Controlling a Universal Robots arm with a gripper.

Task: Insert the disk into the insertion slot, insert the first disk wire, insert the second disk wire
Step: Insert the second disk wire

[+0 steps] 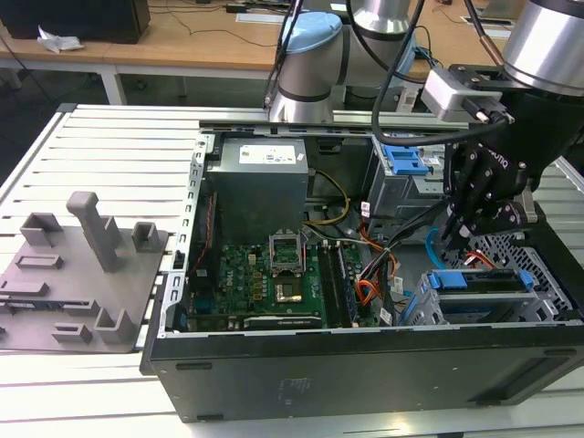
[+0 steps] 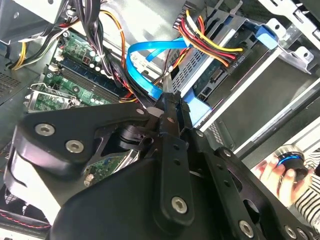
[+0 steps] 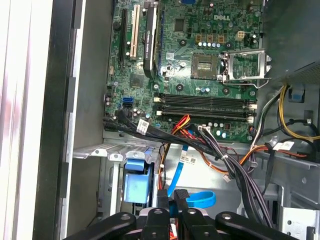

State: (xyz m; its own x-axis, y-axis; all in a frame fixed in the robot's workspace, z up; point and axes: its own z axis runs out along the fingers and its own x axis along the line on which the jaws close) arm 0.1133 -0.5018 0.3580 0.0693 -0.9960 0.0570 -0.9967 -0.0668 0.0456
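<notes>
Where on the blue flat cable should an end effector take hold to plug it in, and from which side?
Its stiff plug end, not the floppy loop, which would bend. Come from above through the open side of the case, since its walls block other ways. The end effector looks shut on the blue flat cable.

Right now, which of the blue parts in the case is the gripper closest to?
The flat blue ribbon cable looping just ahead of the gripper. The blue latch on the taller bay and the disk's blue frame sit farther off.

The gripper is pinching its fingers together on the blue flat cable, just beside the disk.
</notes>
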